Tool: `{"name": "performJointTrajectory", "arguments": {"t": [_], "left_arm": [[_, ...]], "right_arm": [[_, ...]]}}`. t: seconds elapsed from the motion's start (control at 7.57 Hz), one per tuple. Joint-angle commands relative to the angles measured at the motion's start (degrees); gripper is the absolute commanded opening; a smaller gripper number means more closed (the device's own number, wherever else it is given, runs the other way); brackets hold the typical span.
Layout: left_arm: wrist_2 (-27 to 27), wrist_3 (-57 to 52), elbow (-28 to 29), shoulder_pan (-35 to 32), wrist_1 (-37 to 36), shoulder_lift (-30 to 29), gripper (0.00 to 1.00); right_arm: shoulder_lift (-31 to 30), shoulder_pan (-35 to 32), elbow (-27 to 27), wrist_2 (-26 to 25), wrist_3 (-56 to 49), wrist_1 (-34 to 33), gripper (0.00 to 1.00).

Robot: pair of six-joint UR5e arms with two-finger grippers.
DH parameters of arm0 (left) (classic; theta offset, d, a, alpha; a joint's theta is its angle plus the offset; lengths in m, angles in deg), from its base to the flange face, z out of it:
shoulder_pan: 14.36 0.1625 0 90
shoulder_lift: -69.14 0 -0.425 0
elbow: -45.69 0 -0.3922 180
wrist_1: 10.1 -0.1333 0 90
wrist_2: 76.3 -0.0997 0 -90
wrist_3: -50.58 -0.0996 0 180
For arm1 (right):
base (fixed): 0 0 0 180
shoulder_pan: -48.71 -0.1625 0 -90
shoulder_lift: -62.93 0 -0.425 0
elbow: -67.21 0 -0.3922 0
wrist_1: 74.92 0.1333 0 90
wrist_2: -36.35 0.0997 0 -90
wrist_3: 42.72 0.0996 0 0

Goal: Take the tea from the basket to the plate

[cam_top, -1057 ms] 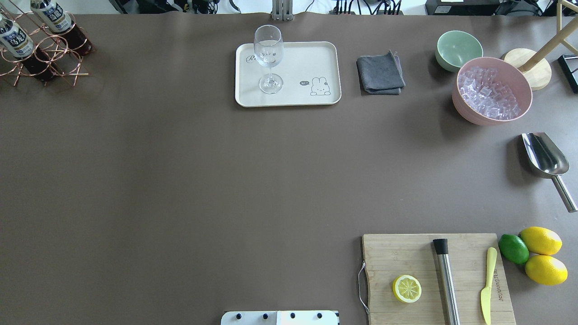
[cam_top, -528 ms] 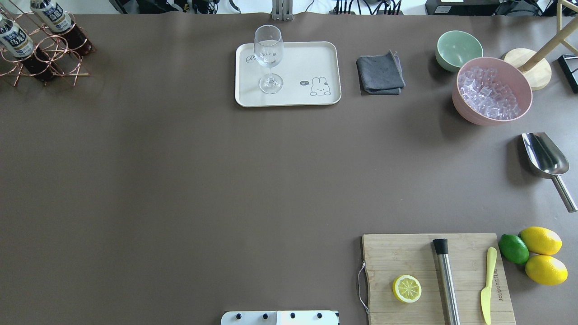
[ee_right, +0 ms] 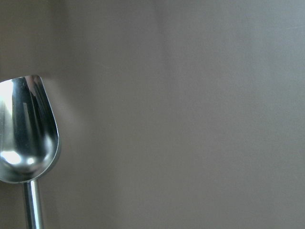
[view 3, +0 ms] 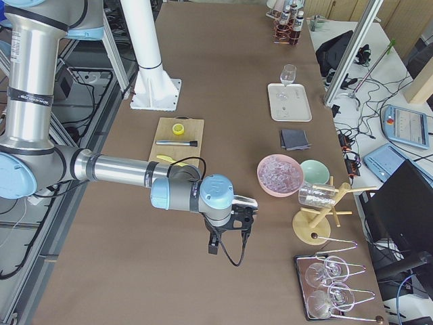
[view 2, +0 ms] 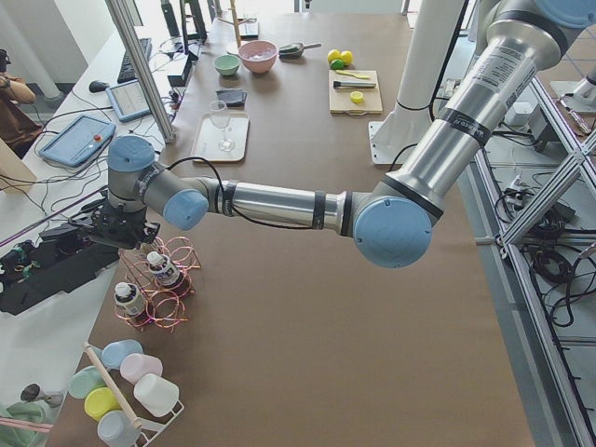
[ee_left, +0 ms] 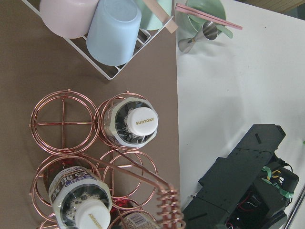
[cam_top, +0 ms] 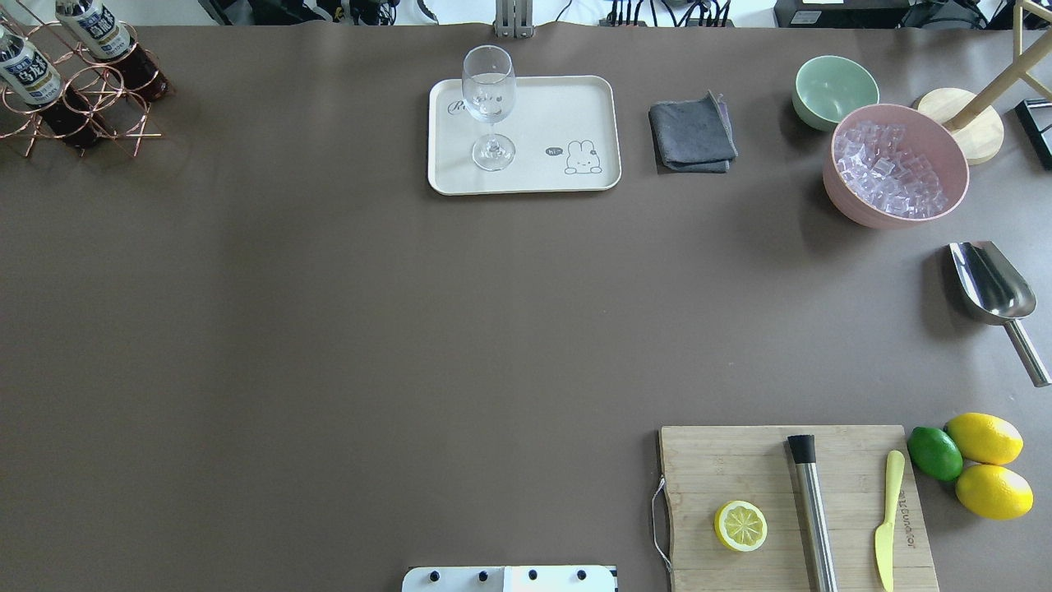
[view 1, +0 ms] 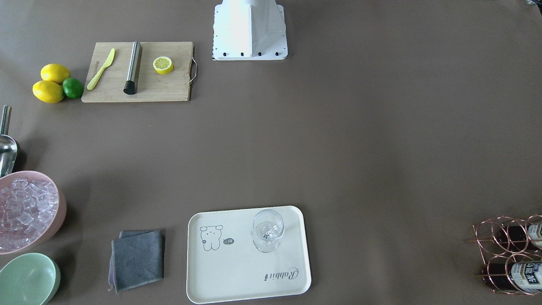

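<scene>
Hovering over the copper wire basket (ee_left: 63, 123) at a corner of the bench (cam_top: 329, 329), the left fingers (view 2: 128, 237) face a Suntory tea bottle (ee_left: 137, 121) standing in its ring cell. Their spread cannot be told, nor the right fingers' near the ice scoop (ee_right: 26, 138). This looks like the approach. Next: descend, grip below the cap, lift straight, and carry to the Rabbit tray (cam_top: 559, 107).

On my overhead feed the basket (cam_top: 97, 86) sits at the table's far left corner, tea bottles (cam_top: 29, 70) standing in its cells. The plate (cam_top: 559, 107) lies at the far middle, well apart from it, a glass (cam_top: 490, 90) upright on its left half. Right of the plate I see a cloth (cam_top: 692, 136), then an empty bowl (cam_top: 834, 86) just behind the ice bowl (cam_top: 896, 164), and a scoop (cam_top: 990, 284) nearer the robot. The cutting board (cam_top: 740, 460) lies near right, carrying a lemon half (cam_top: 740, 526), muddler (cam_top: 812, 514) and knife (cam_top: 886, 522).
</scene>
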Motion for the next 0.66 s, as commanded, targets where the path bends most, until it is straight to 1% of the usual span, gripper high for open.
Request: {"name": "performJointTrajectory", "arguments": {"t": [0.0, 0.13, 0.26, 0.4, 0.53], "left_arm": [[-0.04, 0.89, -0.03, 0.15, 0.02, -0.16, 0.48], [-0.04, 1.06, -0.03, 0.15, 0.02, -0.16, 0.32], [-0.04, 1.06, -0.12, 0.15, 0.01, -0.25, 0.03], [0.04, 0.98, -0.21, 0.15, 0.01, -0.42, 0.0], [0.13, 0.54, -0.99, -0.2, -0.25, -0.6, 0.0]], "right_arm": [[0.12, 0.02, 0.27, 0.0, 0.18, 0.09, 1.0], [0.2, 0.03, 0.18, 0.0, 0.18, 0.09, 1.0], [0.12, 0.03, 0.01, 0.0, 0.18, 0.0, 1.0], [0.12, 0.03, 0.18, 0.08, 0.18, 0.0, 1.0], [0.12, 0.03, 0.44, 0.08, 0.18, 0.09, 1.0]]}}
